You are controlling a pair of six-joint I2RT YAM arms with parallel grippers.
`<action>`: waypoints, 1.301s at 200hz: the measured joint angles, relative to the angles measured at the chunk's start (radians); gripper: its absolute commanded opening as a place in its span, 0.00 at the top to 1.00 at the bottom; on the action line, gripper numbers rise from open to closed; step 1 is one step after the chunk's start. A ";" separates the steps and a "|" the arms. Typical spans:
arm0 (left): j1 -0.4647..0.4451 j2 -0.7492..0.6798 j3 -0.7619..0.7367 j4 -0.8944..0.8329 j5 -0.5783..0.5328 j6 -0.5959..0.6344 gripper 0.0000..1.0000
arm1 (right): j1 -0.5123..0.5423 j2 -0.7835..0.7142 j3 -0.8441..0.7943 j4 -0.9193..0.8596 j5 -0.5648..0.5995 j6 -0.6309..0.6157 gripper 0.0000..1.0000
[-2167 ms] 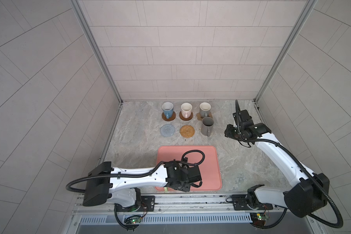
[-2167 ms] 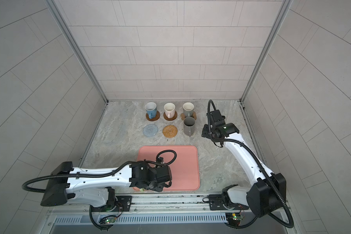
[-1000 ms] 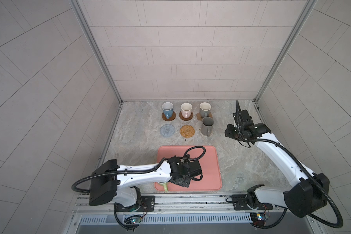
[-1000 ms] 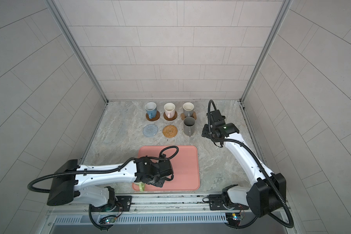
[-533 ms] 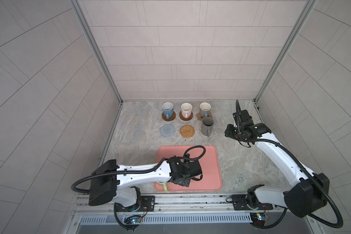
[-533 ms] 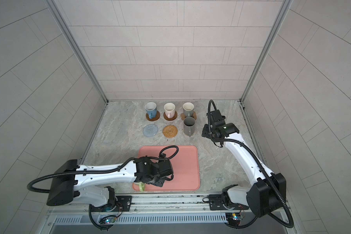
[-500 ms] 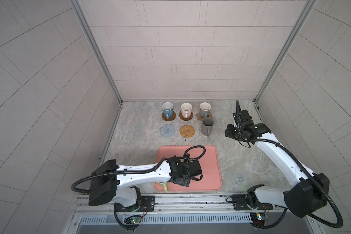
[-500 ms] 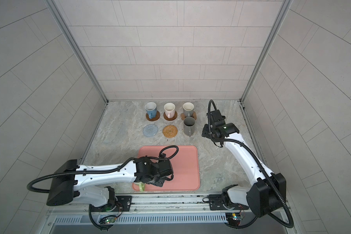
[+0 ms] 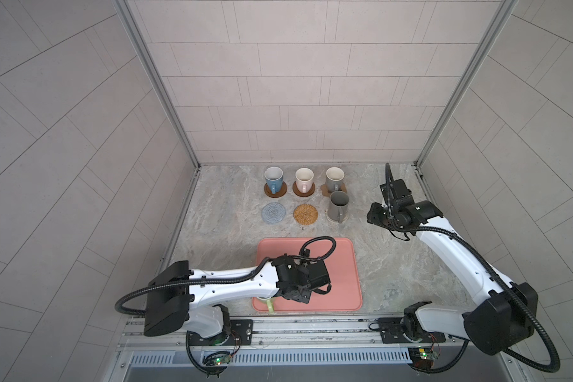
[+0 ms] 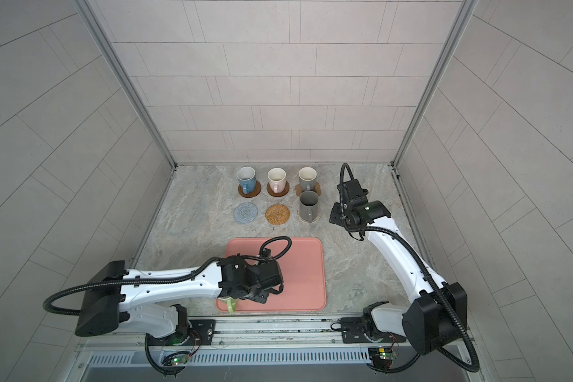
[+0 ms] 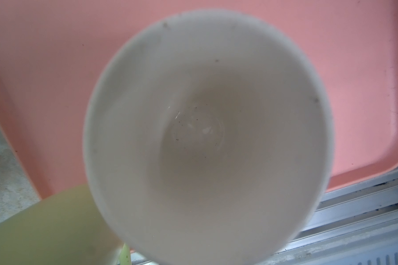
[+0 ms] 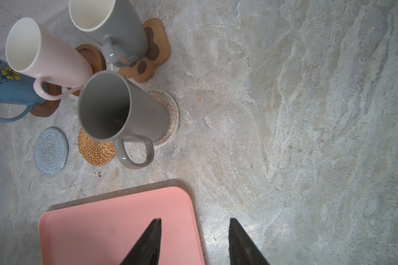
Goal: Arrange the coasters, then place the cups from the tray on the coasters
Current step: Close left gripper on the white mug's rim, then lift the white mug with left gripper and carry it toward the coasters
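left claw [image 9: 299, 294]: clenched at another mug, white inside, beside green mug [image 11: 205, 137], grip hidden | green mug: tray [image 9: 341, 264] near-left corner | right claw [image 12: 194, 220]: released, empty, over worktop [image 12: 308, 114] | mid row: crochet coaster [image 9: 273, 213], rattan coaster [image 9: 305, 214] uncovered; dark mug [image 9: 338, 206] on beige coaster [image 12: 170, 107] | back row: blue mug [image 9: 273, 177], pink mug [image 9: 304, 178] on wooden discs [image 9: 280, 194]; grey mug [image 9: 334, 177] on paw coaster [image 12: 156, 55]

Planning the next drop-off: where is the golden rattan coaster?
In both top views the golden rattan coaster lies bare between the grey-blue crochet coaster and the tall dark-grey mug, beyond the tray.
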 measured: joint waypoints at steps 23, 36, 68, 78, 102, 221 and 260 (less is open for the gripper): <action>0.000 0.000 0.007 0.006 -0.017 0.000 0.89 | 0.000 0.000 0.000 0.000 0.000 0.003 0.50; 0.000 0.000 0.010 0.007 -0.027 0.000 0.90 | 0.000 0.000 0.000 0.000 0.000 0.003 0.50; 0.000 0.000 0.023 0.011 -0.053 -0.001 0.91 | 0.000 0.000 0.000 0.000 0.000 0.003 0.50; 0.000 0.000 0.024 0.014 -0.060 -0.001 0.91 | 0.000 0.000 0.000 0.000 0.000 0.003 0.50; 0.000 0.000 0.024 0.019 -0.074 -0.001 0.92 | 0.000 0.000 0.000 -0.001 0.000 0.003 0.50; 0.000 0.000 0.024 0.047 -0.179 0.011 0.95 | 0.000 -0.009 -0.007 -0.005 0.000 0.009 0.50; 0.002 0.000 0.037 0.059 -0.239 0.032 0.95 | 0.000 -0.023 -0.007 -0.012 0.000 0.011 0.50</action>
